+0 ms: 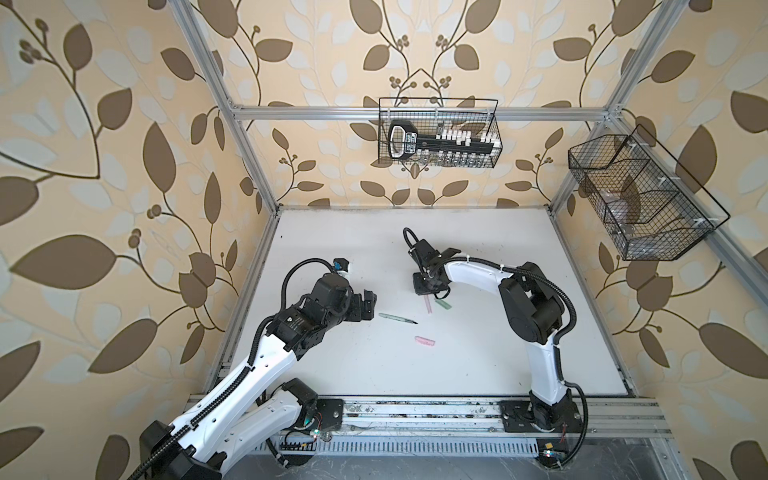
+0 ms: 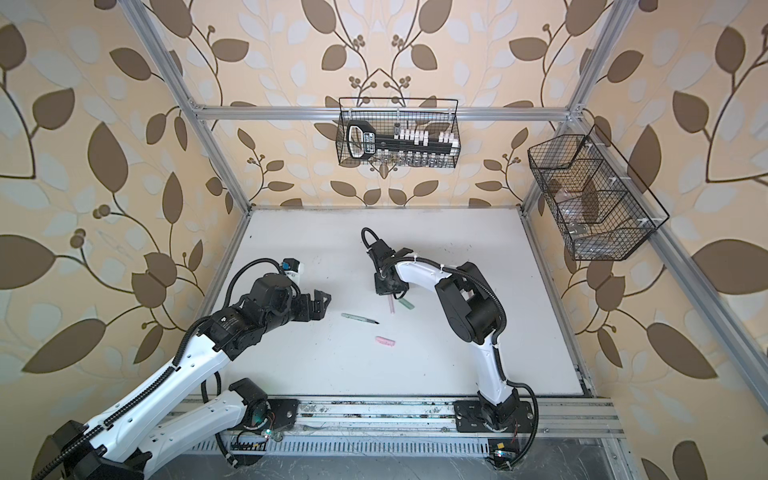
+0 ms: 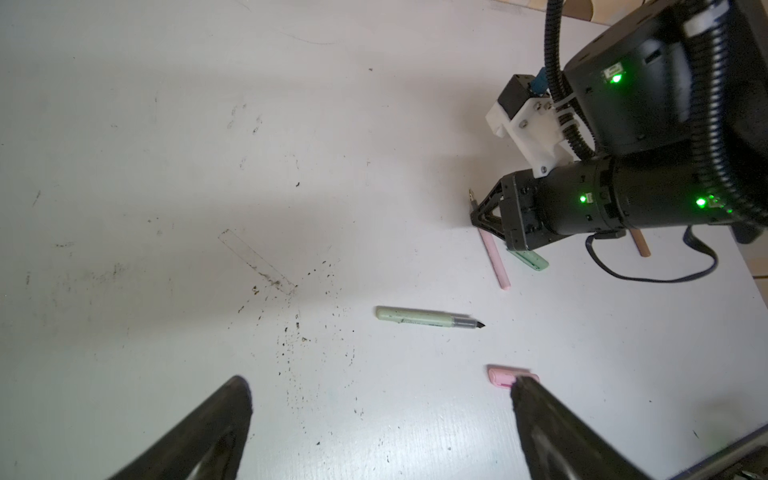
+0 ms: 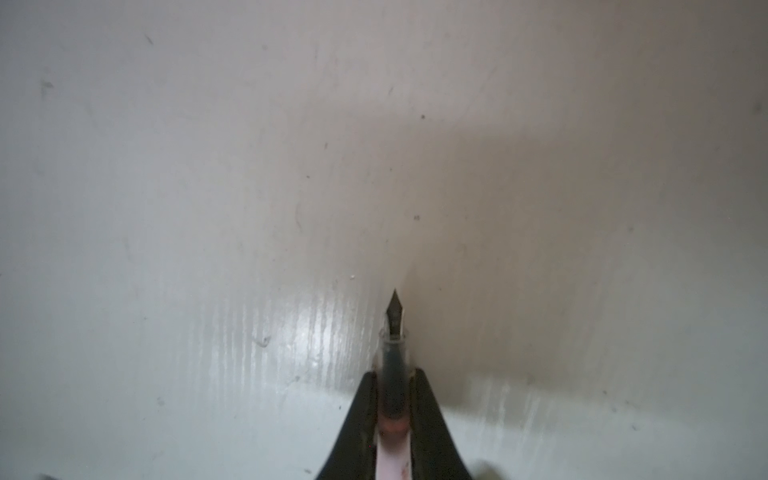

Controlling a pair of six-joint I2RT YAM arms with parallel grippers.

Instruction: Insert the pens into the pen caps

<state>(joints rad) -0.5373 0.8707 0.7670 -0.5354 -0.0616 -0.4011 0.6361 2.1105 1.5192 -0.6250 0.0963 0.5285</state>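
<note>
— White tabletop (image 1: 498,353) inside leaf-papered walls (image 1: 104,208), both top views: take the sage green pen (image 1: 397,318) as your marker. Your left gripper (image 1: 371,305) hangs off its blunt end, jaws spread wide and holding nothing. The pink cap (image 1: 424,341) lies just past its nib on the near side. Your right gripper (image 1: 427,293) sits low beyond the nib on the far side, over the pink pen (image 1: 428,305), with the sage green cap (image 1: 442,304) just beside it.

— Clamped or not? I can't tell from up there.

— Left wrist view next: the pink pen (image 3: 494,262) lies flat on the table, and the right gripper (image 3: 482,222) meets it close to the nib. Only this view gives you the tan-brown pen (image 3: 640,245), farther from the green pen than the pink one, poking out under the right arm (image 3: 648,104). The top views hide it. You get no tan-brown cap anywhere.

— And the right wrist view?

— It settles the grip: fingers (image 4: 428,419) press both sides of the pink pen (image 4: 392,357), nib bare ahead. Of the caps, it shows only a bit of the green one.

— Risks?

— You're holding the nib end, so I'd expect the long barrel to sag or swivel as you lift, and the fingers may stop the cap seating. The green cap is close enough for the gripper to nudge away.
</note>
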